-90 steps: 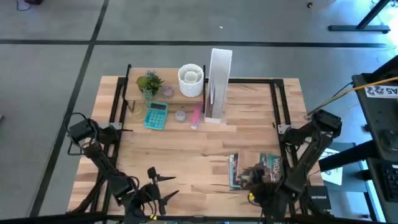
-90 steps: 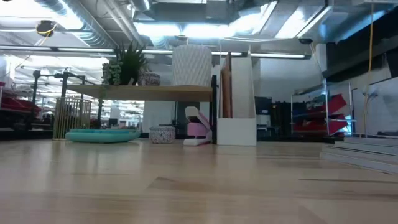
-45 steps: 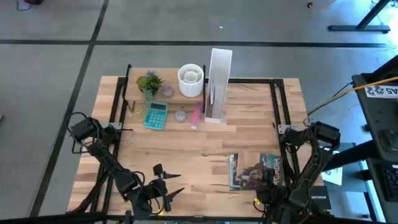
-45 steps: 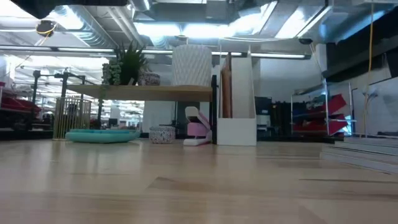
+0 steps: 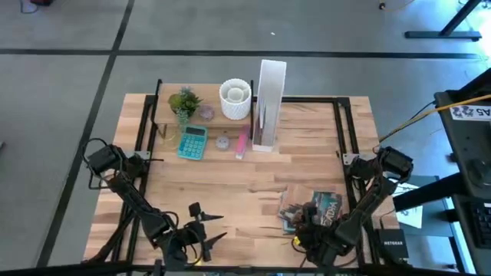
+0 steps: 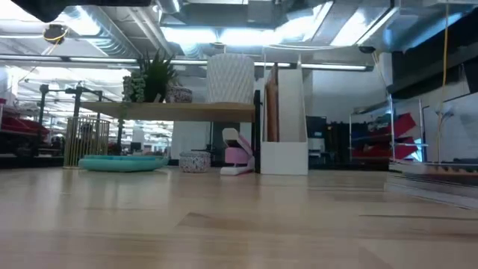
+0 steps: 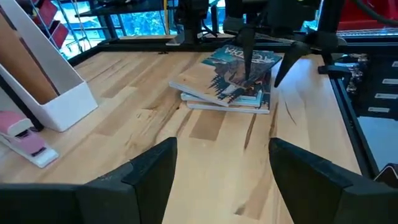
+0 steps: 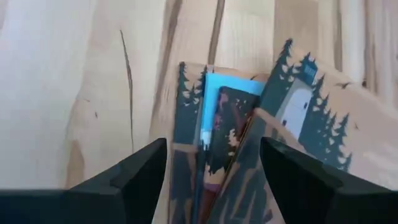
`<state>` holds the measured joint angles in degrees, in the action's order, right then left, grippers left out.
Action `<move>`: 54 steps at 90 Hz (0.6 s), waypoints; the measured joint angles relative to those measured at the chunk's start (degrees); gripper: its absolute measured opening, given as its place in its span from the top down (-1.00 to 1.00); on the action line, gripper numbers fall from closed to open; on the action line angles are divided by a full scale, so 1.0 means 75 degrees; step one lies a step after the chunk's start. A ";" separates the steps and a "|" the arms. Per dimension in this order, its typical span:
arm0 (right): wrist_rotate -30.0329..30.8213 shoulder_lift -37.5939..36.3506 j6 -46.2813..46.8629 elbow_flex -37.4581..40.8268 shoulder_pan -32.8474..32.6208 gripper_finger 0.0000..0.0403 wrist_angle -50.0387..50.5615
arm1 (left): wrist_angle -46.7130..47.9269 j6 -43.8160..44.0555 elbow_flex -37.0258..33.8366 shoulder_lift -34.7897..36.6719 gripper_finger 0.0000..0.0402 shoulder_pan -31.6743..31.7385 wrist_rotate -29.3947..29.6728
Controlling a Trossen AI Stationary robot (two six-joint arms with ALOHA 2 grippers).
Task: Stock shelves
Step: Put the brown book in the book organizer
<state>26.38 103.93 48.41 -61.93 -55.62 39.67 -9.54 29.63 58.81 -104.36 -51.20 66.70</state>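
Fingers of the right gripper spread wide, poised over the stack of books at the near right of the table, presumably to straddle a cover edge. Left gripper likewise open, parked low at the near left, facing the stack. Shelves at the far side, well apart from both, already bearing a plant and a white cup. Contact between fingertips and books hard to judge; stack barely visible in the low view.
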 joint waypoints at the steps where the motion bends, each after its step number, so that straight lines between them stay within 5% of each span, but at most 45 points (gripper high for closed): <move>1: 0.0007 0.0011 0.0080 0.0000 0.0003 -0.21 0.0033 | 0.0000 0.0000 0.0000 0.0000 -0.18 0.0000 0.0000; 36: 0.0057 0.0391 0.1615 -0.0006 -0.0040 -0.19 0.0859 | 0.0012 0.0055 0.0000 0.0000 -0.18 -0.0003 -0.0041; 54: 0.0173 0.0564 0.1582 -0.0029 -0.0037 0.11 0.0465 | -0.0002 0.0058 0.0000 0.0000 -0.18 -0.0003 -0.0041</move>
<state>27.68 108.16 60.27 -62.15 -55.90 43.15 -9.56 30.06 58.81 -104.36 -51.22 66.39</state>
